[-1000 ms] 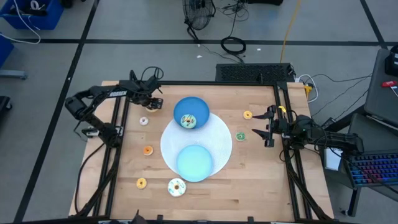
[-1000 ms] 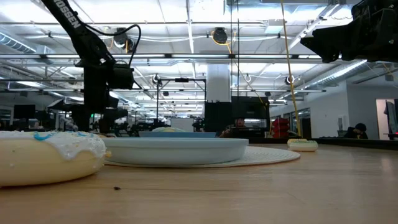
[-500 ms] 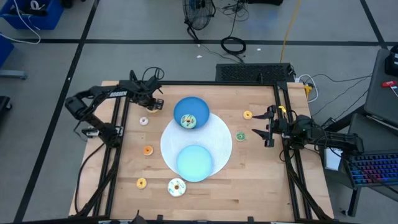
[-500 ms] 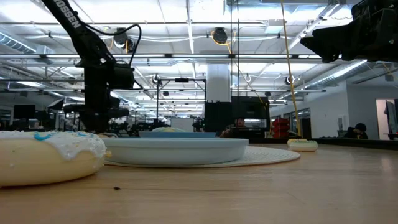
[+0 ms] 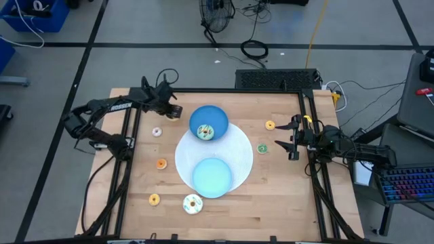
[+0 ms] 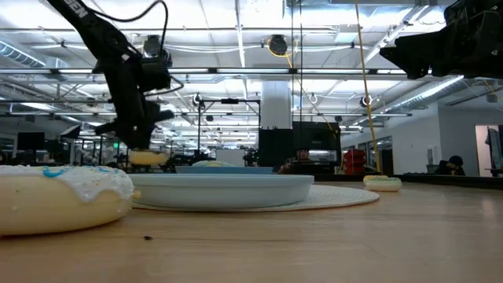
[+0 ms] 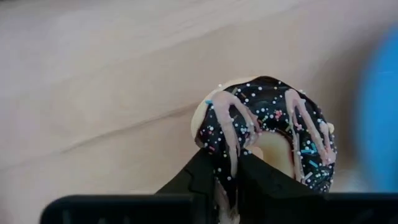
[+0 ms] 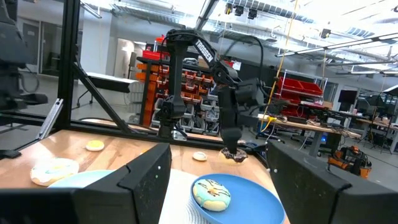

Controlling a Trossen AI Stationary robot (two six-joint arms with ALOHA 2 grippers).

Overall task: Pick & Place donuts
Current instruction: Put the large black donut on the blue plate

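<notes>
From above, the left gripper (image 5: 174, 111) hangs near the far left part of the wooden table (image 5: 285, 196), just beside the upper blue plate (image 5: 215, 112), which carries a teal donut (image 5: 204, 131); a second blue plate (image 5: 213, 176) lies on the white mat (image 5: 241, 152); small rings sit on the wood — a pale one (image 5: 156, 132), two orange ones (image 5: 161, 163) (image 5: 154, 199), a yellow one (image 5: 270, 125), a green one (image 5: 262, 148) — and a white-frosted donut (image 5: 192, 203) lies near the front edge; the right gripper (image 5: 291, 141) waits at the right edge, fingers spread wide.

At table height, the left gripper (image 6: 144, 149) holds a donut clear of the table; the white-frosted donut (image 6: 63, 196) fills the near left.

From the left wrist, the dark fingers (image 7: 202, 177) pinch narrowly on the rim of the chocolate-sprinkled donut (image 7: 273, 134), above the wood.

From the right wrist, its own fingers (image 8: 146, 177) stand well apart; far off, the left gripper (image 8: 233, 149) holds the chocolate-sprinkled donut (image 8: 235, 156) beyond the plate (image 8: 255, 193) with the teal donut (image 8: 211, 191).
</notes>
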